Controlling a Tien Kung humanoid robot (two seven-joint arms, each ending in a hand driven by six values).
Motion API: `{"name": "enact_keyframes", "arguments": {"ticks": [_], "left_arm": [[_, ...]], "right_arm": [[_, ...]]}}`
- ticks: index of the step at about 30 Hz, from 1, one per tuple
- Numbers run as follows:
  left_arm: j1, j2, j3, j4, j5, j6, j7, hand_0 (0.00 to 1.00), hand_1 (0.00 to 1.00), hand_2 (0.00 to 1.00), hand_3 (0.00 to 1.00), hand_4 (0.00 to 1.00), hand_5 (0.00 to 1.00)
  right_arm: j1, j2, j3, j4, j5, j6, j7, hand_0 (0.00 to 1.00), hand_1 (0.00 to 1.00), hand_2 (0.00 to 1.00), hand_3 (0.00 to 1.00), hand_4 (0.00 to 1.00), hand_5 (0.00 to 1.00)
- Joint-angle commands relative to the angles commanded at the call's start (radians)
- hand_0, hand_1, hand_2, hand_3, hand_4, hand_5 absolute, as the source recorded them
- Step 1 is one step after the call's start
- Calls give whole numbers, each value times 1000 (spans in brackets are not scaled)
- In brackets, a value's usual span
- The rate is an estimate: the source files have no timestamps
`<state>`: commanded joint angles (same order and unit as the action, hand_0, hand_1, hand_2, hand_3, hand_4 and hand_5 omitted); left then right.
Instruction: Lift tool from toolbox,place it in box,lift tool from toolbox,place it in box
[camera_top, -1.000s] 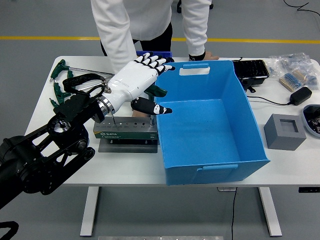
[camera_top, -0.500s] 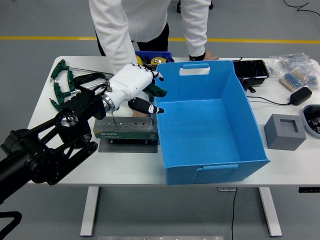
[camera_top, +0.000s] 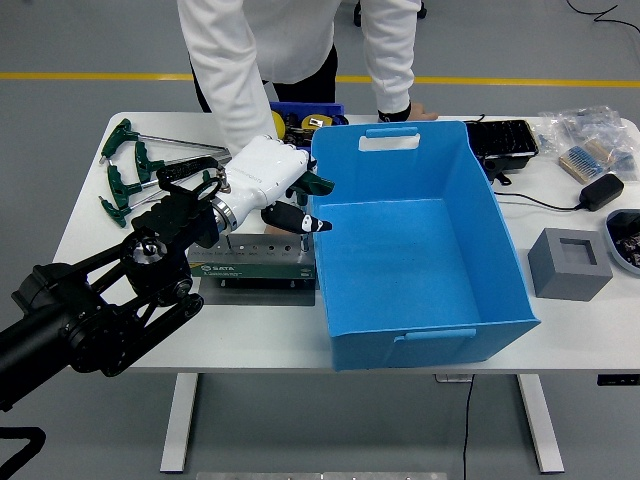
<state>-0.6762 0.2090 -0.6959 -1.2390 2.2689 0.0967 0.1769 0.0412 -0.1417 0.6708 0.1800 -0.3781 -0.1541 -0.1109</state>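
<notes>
One green-handled tool (camera_top: 316, 184) we see at the left hand (camera_top: 268, 180), its long axis lying left to right, handle pointing right to the blue box (camera_top: 420, 330). Fingers curl beside it above the toolbox (camera_top: 255, 262), thumb (camera_top: 300, 221) stretched to the right.

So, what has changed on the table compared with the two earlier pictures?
The left robot hand drew back toward the left and came lower over the grey tool holder block; its fingers, spread a second ago, have curled in. A green-handled tool shows beside the fingers, but whether it is grasped I cannot tell. The big blue plastic box, the green T-handle keys and the person's hand on the table stayed put.
</notes>
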Motion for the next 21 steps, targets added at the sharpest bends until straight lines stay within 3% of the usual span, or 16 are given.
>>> {"name": "enact_keyframes", "arguments": {"ticks": [3,4,14,21], "left_arm": [[0,-2,10,7,0,11,8,372,254,252,295,998,654],[0,-3,13,9,0,15,11,328,186,208,234,998,660],[-3,-11,33,40,0,69,51,294,158,184,213,998,690],[-11,-10,33,48,0,47,54,292,161,188,231,998,730]], "right_arm": [[-1,0,2,0,-7,-2,-1,739,695,791,778,947,885],[-2,-1,2,0,-9,-2,-1,731,694,788,774,946,883],[-2,-2,0,0,-11,-7,2,730,694,788,772,946,883],[4,-4,-5,0,-2,-9,5,729,692,788,770,945,882]]}}
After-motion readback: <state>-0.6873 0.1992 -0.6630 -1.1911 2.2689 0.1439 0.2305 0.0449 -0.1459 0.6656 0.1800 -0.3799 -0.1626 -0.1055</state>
